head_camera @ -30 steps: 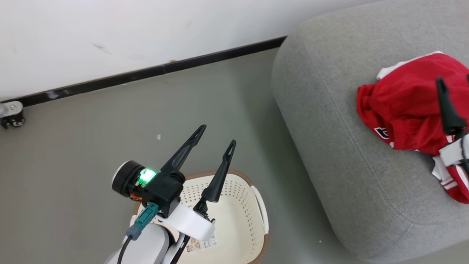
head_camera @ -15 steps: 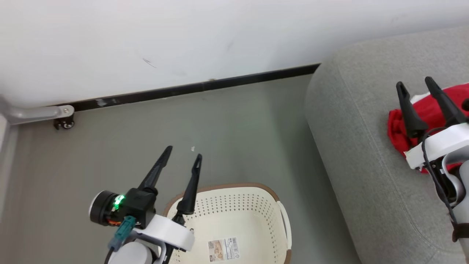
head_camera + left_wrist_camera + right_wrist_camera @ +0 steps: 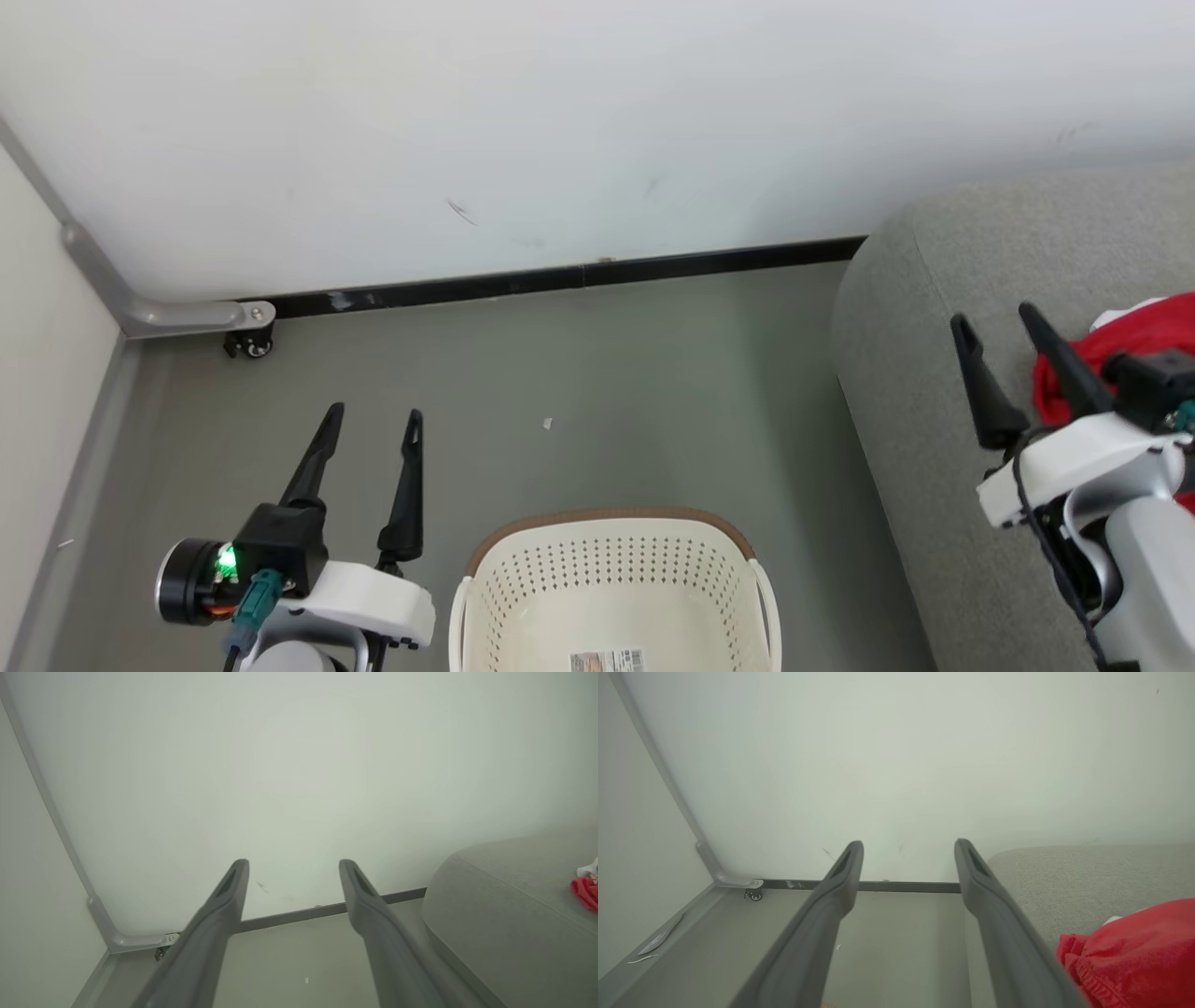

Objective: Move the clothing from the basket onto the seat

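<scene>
Head view downward, wrist views facing wall (image 3: 299, 765) (sharing baseboard (image 3: 560, 278), seat (image 3: 920, 299))

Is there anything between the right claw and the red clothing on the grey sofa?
Nothing visible stands between them. The right claw is open and empty over the sofa, and the red clothing lies on the sofa right beside its fingers, in open view.
</scene>
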`<state>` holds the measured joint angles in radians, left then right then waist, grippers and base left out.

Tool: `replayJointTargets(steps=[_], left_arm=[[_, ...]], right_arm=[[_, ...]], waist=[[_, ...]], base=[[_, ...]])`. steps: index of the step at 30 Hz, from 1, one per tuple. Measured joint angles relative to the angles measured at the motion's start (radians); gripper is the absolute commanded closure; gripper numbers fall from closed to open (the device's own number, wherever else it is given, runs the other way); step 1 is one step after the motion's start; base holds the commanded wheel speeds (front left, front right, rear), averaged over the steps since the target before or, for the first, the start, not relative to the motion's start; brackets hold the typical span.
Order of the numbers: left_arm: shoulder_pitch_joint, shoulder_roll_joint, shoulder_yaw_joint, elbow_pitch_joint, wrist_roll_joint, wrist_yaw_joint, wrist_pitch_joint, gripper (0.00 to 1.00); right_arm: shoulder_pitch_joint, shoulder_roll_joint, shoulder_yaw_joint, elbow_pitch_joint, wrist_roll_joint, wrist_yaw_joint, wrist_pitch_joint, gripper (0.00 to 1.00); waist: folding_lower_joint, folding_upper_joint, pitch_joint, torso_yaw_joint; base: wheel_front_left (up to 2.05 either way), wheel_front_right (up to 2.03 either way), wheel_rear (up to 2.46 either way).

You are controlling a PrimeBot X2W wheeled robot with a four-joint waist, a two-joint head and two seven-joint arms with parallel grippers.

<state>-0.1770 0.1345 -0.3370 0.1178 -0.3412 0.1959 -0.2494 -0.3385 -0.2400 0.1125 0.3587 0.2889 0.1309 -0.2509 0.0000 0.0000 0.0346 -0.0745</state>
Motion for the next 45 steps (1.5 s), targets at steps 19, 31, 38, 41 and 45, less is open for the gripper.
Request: replayJointTargets(steps=[19,31,38,41,45], left_arm=[[0.112,0.023,0.072,0.042,0.036,0.083,0.000,0.00],[0.169,0.027,0.085,0.042,0.044,0.093,0.000,0.00],[0.169,0.036,0.077,0.044,0.066,0.093,0.000,0.00],[0.169,0.038,0.076,0.047,0.070,0.093,0.000,0.00],[0.169,0.041,0.076,0.055,0.069,0.092,0.000,0.00]], right_arm=[[0.228,0.111,-0.023,-0.111,-0.096,0.000,0.000,0.00],[0.348,0.156,-0.063,-0.186,-0.142,0.000,0.000,0.00],[0.386,0.176,-0.090,-0.226,-0.159,0.000,0.000,0.00],[0.401,0.178,-0.094,-0.231,-0.160,0.000,0.000,0.00],[0.416,0.182,-0.095,-0.254,-0.166,0.000,0.000,0.00]], waist=[[0.0000,0.0000,-0.095,0.034],[0.0000,0.0000,-0.106,0.024],[0.0000,0.0000,-0.105,0.019],[0.0000,0.0000,-0.104,0.019],[0.0000,0.0000,-0.103,0.020]], base=[[0.00,0.00,0.00],[0.00,0.00,0.00],[0.00,0.00,0.00],[0.00,0.00,0.00],[0.00,0.00,0.00]])
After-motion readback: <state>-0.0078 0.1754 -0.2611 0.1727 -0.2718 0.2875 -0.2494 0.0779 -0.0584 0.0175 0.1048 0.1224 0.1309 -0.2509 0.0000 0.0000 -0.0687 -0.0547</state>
